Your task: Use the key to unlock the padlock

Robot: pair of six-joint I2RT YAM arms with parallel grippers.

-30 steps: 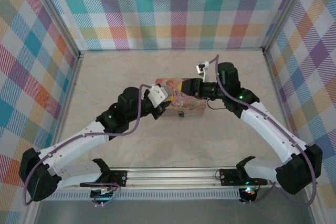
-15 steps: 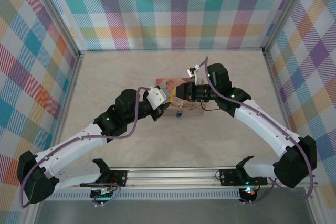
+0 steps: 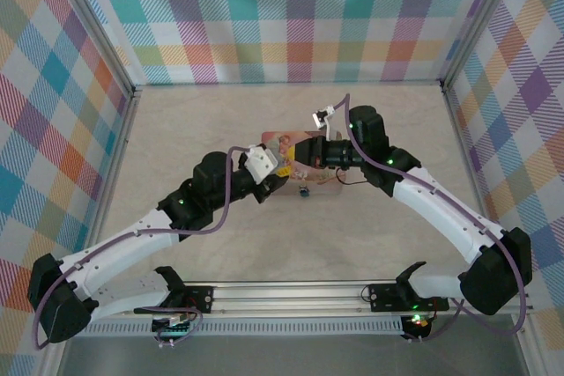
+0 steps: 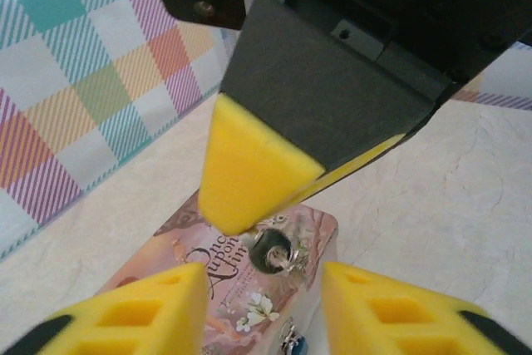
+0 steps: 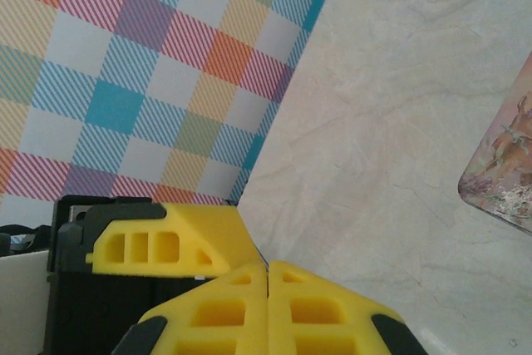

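One tiny dark padlock [image 3: 304,191] is hanging at the near edge of the pink tin [image 3: 284,141], on the side facing the arm bases. From the right gripper's tips, above the tin, a dark ring [image 4: 270,251] is hanging with a small bright metal piece beside it; whether that piece is the key cannot be told. The right gripper [image 4: 241,215] is holding its clenched yellow tips well above the lid. Its fingers [image 5: 316,309] are meeting along a thin seam, and in its own wrist view nothing can be made out between them. The left gripper [image 4: 262,272] is hovering over the tin's near-left part with its fingers released, the lid showing in the gap between them. The two grippers are crowding close together above the tin. The tin itself is sitting well apart from the checked walls [image 3: 291,24], with broad beige table [image 3: 203,129] lying open on its far, left and right sides.
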